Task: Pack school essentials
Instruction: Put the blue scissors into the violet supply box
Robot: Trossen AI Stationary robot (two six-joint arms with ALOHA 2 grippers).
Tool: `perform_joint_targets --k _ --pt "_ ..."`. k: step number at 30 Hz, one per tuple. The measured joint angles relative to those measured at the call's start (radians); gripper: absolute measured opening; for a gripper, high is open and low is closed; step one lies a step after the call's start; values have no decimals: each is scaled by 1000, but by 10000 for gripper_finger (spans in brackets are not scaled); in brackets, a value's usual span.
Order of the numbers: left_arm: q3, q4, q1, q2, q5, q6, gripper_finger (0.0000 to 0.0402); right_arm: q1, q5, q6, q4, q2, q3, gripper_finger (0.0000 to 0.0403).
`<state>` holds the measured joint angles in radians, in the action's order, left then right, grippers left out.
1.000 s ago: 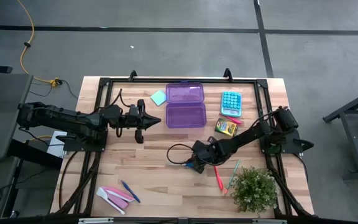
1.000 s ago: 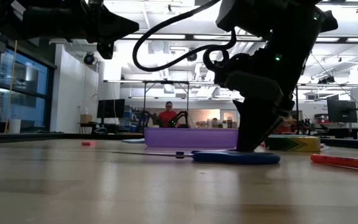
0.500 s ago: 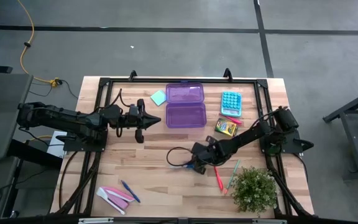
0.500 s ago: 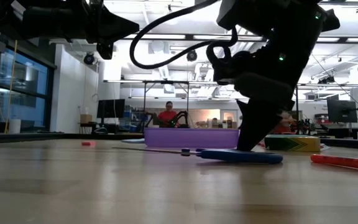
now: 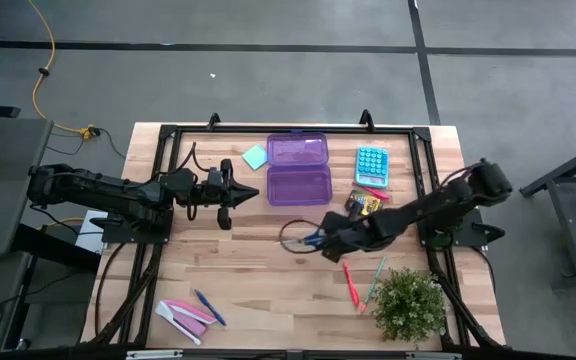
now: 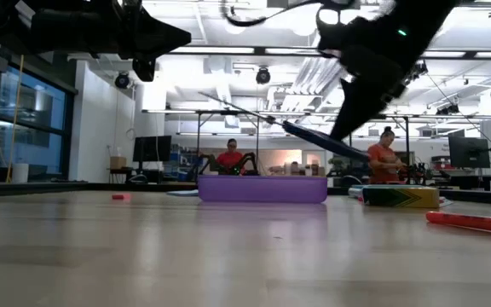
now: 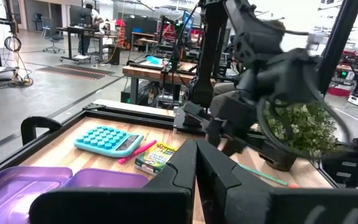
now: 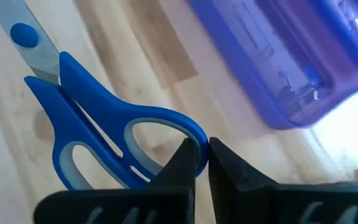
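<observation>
Lifting the blue-handled scissors (image 5: 313, 240) off the table, our right gripper (image 8: 199, 163) pinches the rim of one handle loop between narrow fingers. A second ago they lay flat on the wood with the gripper pressed down over them; now the low view shows them in the air, tilted, blades higher than the handles, just near of the open purple case (image 5: 299, 186). So the grasp has held, we judge, and the carry toward the case is under way — the scissors are above bare wood, not yet over the case's tray.

Our left gripper (image 5: 251, 192) waits unchanged, left of the case, fingers pressed together on nothing.

Much packing remains: the green sticky-note pad (image 5: 255, 157) sits far-left of the case, the yellow crayon box (image 5: 364, 205) to its right, and the orange-red pen (image 5: 350, 284) and green pen (image 5: 374, 280) near the potted plant (image 5: 409, 304).
</observation>
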<state>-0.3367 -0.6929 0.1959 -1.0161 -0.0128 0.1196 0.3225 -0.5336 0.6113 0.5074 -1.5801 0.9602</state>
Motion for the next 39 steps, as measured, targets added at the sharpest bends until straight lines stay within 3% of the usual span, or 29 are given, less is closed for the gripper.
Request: perform_joint_targets --k 5,8,12,15,19,24,39 --pt "0 -1 0 0 -1 0 1 -18 49 -20 -438 158 -278 0" --pt "0 -13 0 0 -1 0 1 -50 43 -142 -784 224 -411 0" --pt "0 -15 0 0 -1 0 1 -132 113 -333 -1147 266 -499 0" --pt "0 -15 0 0 -1 0 1 -220 252 -464 -1294 284 -511 0" --pt "0 -29 0 0 0 0 1 -339 482 -548 -1337 287 -475 0" --pt "0 -67 -1 0 -13 0 0 -431 620 -564 -1335 287 -421 0" --pt "0 -67 -2 0 -19 -45 1 -473 611 -502 -1306 284 -419 0"
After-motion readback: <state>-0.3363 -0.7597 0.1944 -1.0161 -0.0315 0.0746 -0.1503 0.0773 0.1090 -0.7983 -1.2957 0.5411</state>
